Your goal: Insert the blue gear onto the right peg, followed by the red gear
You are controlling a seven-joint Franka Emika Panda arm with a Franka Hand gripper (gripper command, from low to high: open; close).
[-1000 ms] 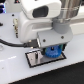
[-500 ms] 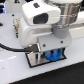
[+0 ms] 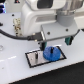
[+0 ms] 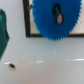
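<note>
The blue gear [image 3: 51, 52] lies flat on the right half of the grey black-edged plate [image 3: 33, 60]. The right peg stands up through the gear's hub. The left peg [image 3: 37, 54] stands free as a thin dark pin. My gripper [image 3: 57, 42] hangs just above the gear, fingers spread and holding nothing. In the wrist view the blue gear [image 4: 47, 22] fills the middle with its dark centre hub, over the plate's black edge [image 4: 29, 34]; a green finger shows at the left edge. The red gear is out of view.
A black cable [image 3: 11, 33] runs across the white table at the exterior view's left. A dark green finger [image 4: 3, 31] shows at the edge of the wrist view, and a small dark speck [image 4: 11, 65] lies on the table.
The gripper carried the blue gear down onto the plate's right side. It has now let go and risen slightly, and the gear stays on the plate.
</note>
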